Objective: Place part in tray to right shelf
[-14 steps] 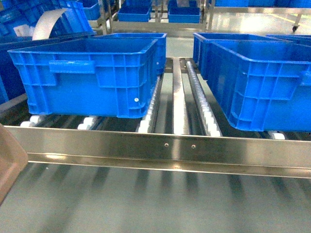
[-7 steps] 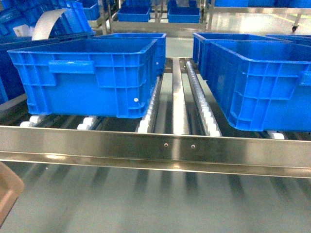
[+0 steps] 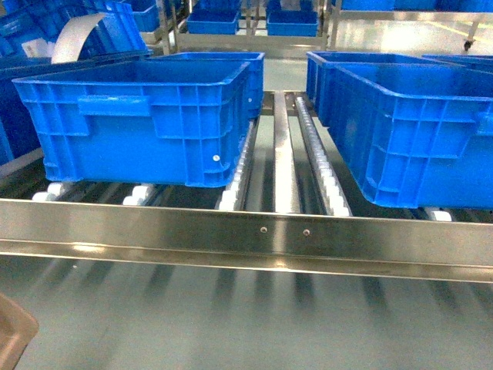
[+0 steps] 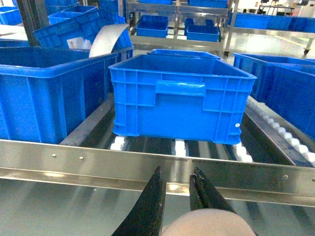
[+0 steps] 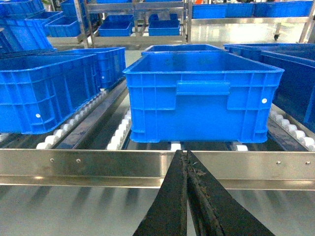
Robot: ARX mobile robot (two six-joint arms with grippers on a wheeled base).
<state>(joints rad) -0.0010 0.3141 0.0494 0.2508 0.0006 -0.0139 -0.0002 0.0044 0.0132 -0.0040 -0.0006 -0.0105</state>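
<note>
The right shelf (image 3: pixel 154 223) fills the head view: a shiny steel front rail with sloping white roller tracks (image 3: pixel 329 185) behind it. Only a beige-pink corner of the tray (image 3: pixel 11 339) shows, at the bottom left of that view. In the left wrist view my left gripper (image 4: pixel 176 172) points at the rail (image 4: pixel 98 162); its black fingers hold the tray's rounded pale handle (image 4: pixel 209 223). In the right wrist view my right gripper (image 5: pixel 183 153) is shut and empty, its tips in front of the rail (image 5: pixel 74 164). The part is out of view.
Big blue crates stand on the rollers: one on the left (image 3: pixel 139 119), one on the right (image 3: pixel 416 131), with a bare roller lane (image 3: pixel 285 154) between them. More crates and steel racks (image 3: pixel 239 19) stand behind. A steel sheet (image 3: pixel 254 316) lies below the rail.
The tray's corner has sunk lower and further left in the head view, so less of it shows. The crates and the shelf have not moved.
</note>
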